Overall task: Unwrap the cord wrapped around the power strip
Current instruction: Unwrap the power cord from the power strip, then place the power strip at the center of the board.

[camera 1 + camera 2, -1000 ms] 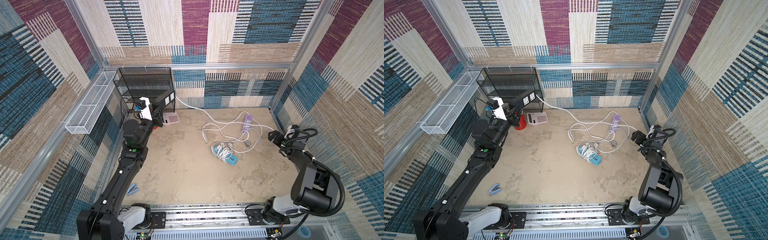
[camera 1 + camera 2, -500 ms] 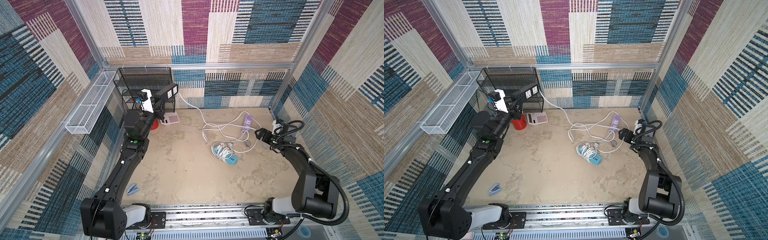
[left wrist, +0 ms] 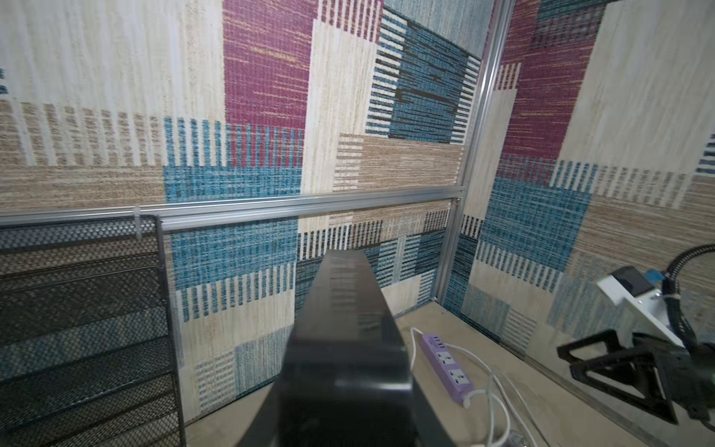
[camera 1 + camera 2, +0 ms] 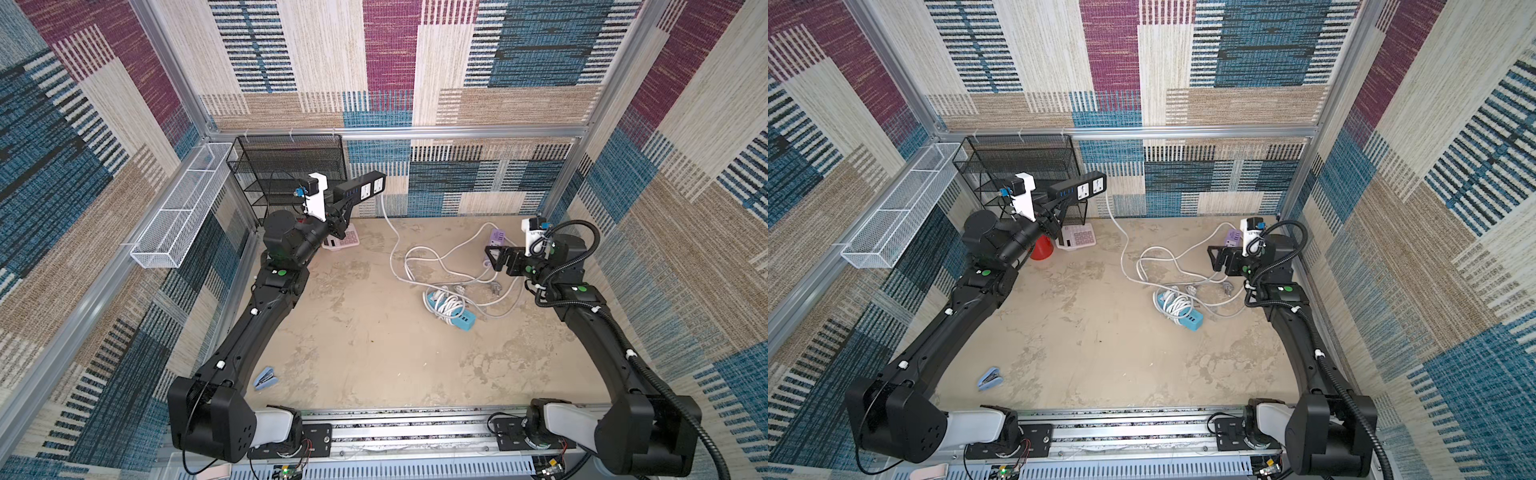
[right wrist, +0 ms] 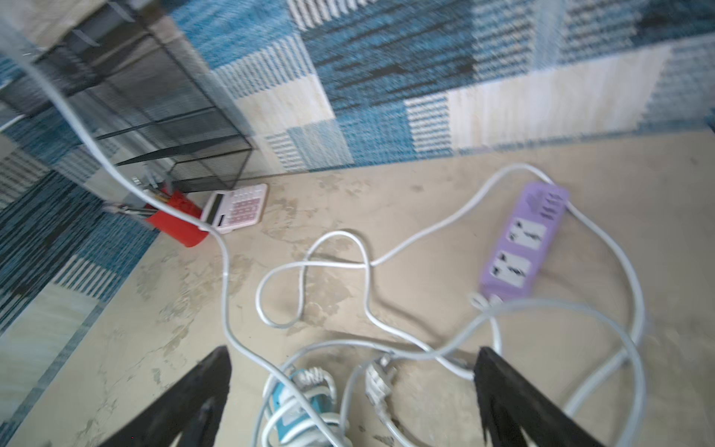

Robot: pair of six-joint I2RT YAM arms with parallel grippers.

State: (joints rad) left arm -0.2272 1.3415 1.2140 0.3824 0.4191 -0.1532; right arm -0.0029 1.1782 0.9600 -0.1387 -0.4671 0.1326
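Aloft, black power strip (image 4: 360, 191), lengthwise rightward.

Blue power strip (image 5: 309, 400) — cut off at the edge, wrapped cord (image 5: 321, 420) blurred.

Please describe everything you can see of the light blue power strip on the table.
The light blue power strip is a long plastic-looking block lying flat on the table. A white cord is wound around its middle in several turns; one bare end shows small dark ports. The open right gripper is apart from it.
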